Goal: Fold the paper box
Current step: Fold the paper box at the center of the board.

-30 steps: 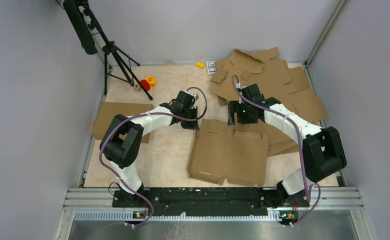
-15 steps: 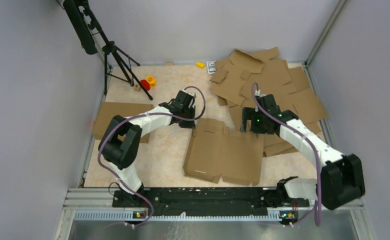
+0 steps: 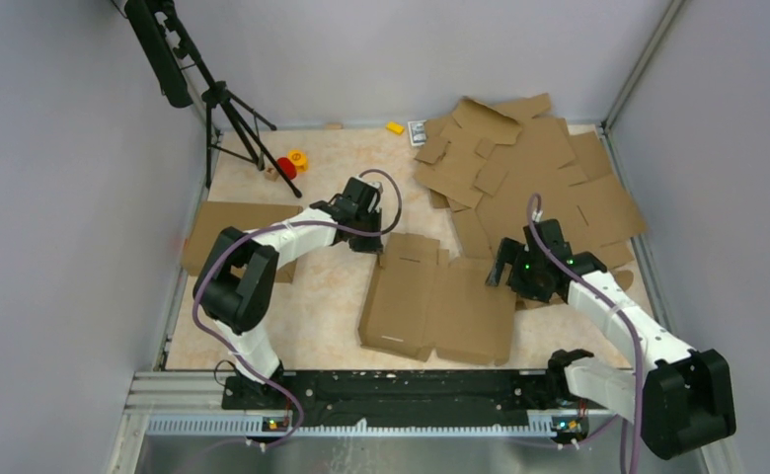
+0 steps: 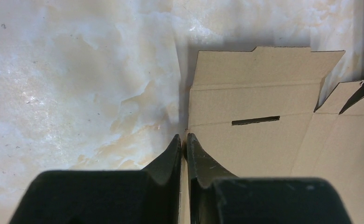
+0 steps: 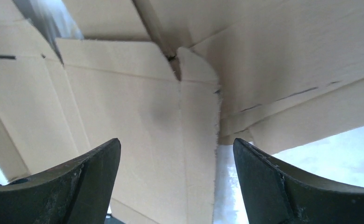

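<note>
A flat cardboard sheet (image 3: 213, 229) lies on the counter (image 3: 322, 306), well to the left of the paper box (image 3: 435, 306). My left gripper (image 4: 183, 140) is pinched almost closed on the box's far left edge, with the thin board caught between its jaws. The box lies flat and unfolded, with 2 slots (image 4: 255, 121) showing near that edge. My right gripper (image 3: 502, 268) hangs over the box's right edge, spread wide and holding nothing. Behind and to the right of the box sits a pile of cardboard sheets (image 3: 534, 168).
</note>
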Motion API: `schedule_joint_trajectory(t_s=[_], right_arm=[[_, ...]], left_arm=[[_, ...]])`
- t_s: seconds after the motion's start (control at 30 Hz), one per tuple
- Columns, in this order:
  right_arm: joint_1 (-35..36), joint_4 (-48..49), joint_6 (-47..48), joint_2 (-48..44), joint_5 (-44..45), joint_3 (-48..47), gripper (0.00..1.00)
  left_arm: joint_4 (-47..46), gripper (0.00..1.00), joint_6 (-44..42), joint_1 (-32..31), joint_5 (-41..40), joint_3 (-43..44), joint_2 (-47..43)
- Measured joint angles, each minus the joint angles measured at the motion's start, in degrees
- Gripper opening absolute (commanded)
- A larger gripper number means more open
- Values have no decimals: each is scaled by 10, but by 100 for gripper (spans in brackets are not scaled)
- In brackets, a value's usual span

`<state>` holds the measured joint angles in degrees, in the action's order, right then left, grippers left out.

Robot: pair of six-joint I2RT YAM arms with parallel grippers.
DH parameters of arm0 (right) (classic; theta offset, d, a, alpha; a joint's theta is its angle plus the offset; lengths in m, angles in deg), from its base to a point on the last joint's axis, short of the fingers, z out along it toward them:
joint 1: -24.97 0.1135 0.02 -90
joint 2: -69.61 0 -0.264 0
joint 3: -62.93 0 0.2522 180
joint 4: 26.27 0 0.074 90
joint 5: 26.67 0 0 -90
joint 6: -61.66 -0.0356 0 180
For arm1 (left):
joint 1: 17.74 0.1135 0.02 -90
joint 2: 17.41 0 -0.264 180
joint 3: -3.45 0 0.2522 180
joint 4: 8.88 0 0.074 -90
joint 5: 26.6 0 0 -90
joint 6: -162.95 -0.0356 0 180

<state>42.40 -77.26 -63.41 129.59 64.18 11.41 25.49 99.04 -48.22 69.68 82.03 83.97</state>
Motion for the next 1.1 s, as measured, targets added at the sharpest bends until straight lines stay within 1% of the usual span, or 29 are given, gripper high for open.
schedule_joint_trajectory(t_s=[0.1,0.27,0.37,0.43,0.57,0.63,0.8,0.9,0.97,1.1], right_arm=[[0,13,-5,1,-46,10,80],[0,42,-5,0,-117,10,61],[0,61,-7,-6,-153,10,50],[0,73,-6,-10,-174,10,46],[0,96,-5,-7,-216,10,46],[0,106,-5,1,-232,10,42],[0,119,2,25,-254,9,30],[0,131,3,27,-267,9,13],[0,143,4,28,-276,9,6],[0,167,0,28,-295,9,4]], left_arm=[[0,12,2,0,7,0,0],[-3,18,6,3,15,-2,0],[-8,18,10,5,27,-5,0],[-9,20,11,4,35,-5,0],[-12,25,14,4,51,-5,0],[-14,27,15,4,59,-6,0],[-20,28,17,4,73,-6,0],[-25,28,19,4,81,-6,0],[-26,29,19,3,84,-6,0],[-26,29,21,3,85,-6,0]])
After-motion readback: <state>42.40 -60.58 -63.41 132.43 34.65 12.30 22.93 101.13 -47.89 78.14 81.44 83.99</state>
